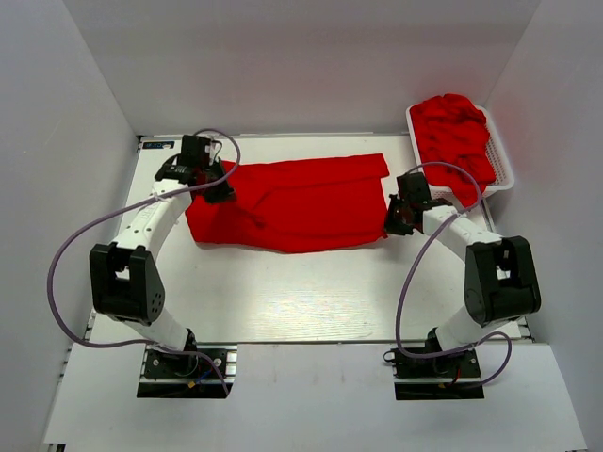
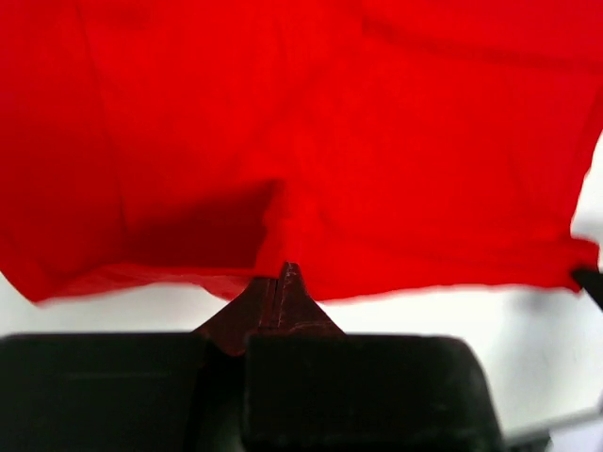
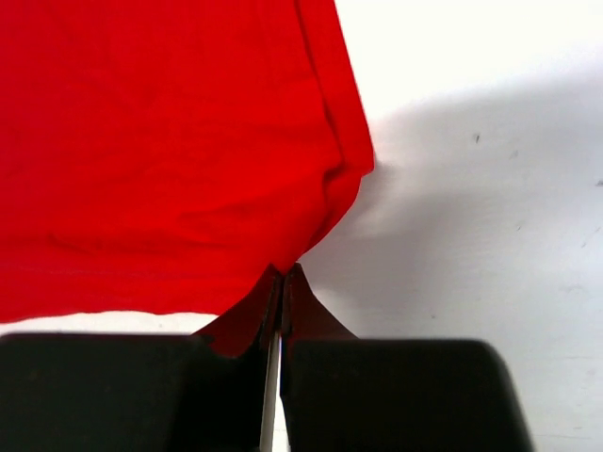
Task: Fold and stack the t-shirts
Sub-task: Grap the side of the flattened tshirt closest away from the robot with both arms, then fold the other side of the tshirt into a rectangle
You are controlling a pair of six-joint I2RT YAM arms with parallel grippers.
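Observation:
One red t-shirt (image 1: 301,202) lies spread wide across the middle of the white table (image 1: 311,292). My left gripper (image 1: 224,191) is at its left edge. In the left wrist view that gripper (image 2: 283,275) is shut, with the edge of the t-shirt (image 2: 330,141) pinched at the tips. My right gripper (image 1: 391,218) is at the shirt's right edge. Seen from the right wrist, it (image 3: 285,275) is shut on a corner of the t-shirt (image 3: 160,151), and the cloth puckers toward the tips. More crumpled red t-shirts (image 1: 457,132) fill the basket.
The white slotted basket (image 1: 506,168) stands at the back right corner, close behind the right arm. White walls enclose the table on the left, back and right. Purple cables loop beside both arms.

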